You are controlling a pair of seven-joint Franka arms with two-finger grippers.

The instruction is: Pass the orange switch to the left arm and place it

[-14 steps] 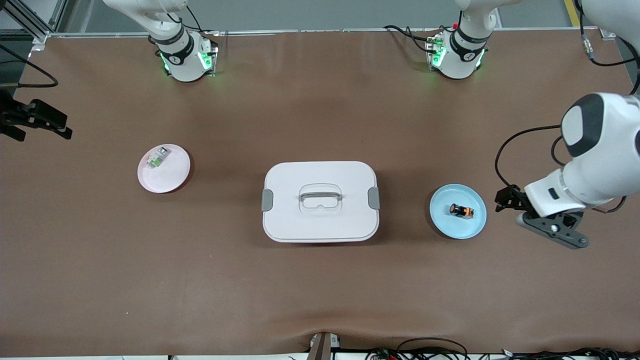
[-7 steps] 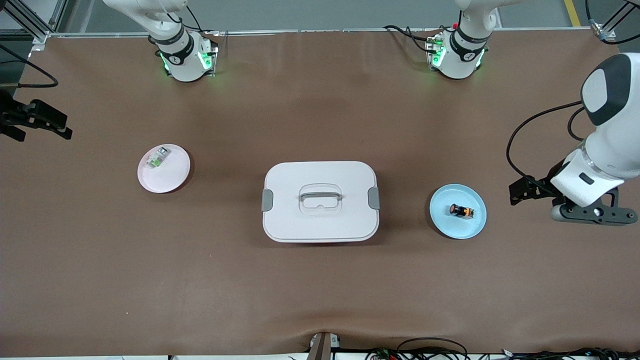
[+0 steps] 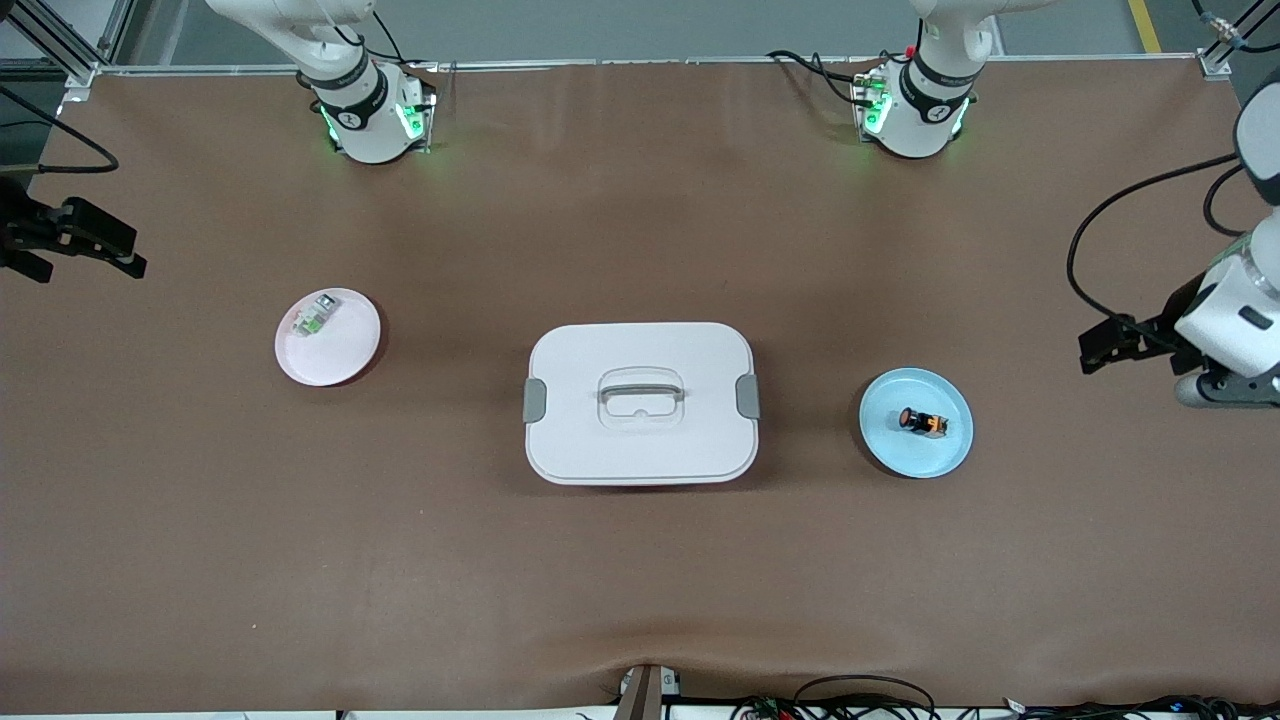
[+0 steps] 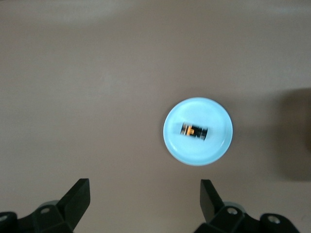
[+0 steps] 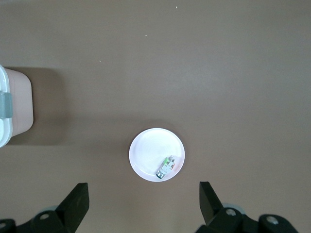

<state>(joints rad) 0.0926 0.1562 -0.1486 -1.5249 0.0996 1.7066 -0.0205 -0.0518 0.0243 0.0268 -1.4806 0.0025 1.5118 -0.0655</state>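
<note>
The orange switch (image 3: 922,421) lies on its side on a light blue plate (image 3: 945,462) toward the left arm's end of the table. It also shows in the left wrist view (image 4: 194,130) on the same plate (image 4: 214,148). My left gripper (image 3: 1240,392) is up in the air over the table's left-arm end, apart from the plate, open and empty (image 4: 143,190). My right gripper (image 3: 100,245) waits high over the right arm's end of the table, open and empty (image 5: 143,191). The white box (image 3: 640,402) with grey clips stands in the middle of the table.
A pale pink plate (image 3: 345,355) with a small green-and-grey part (image 3: 318,313) lies toward the right arm's end; the right wrist view shows it (image 5: 146,158) with the part (image 5: 166,166) and a corner of the box (image 5: 17,104).
The left arm has swung away from the blue plate toward its end of the table, partly leaving the front view. The switch, plates, box and right arm have not moved.
</note>
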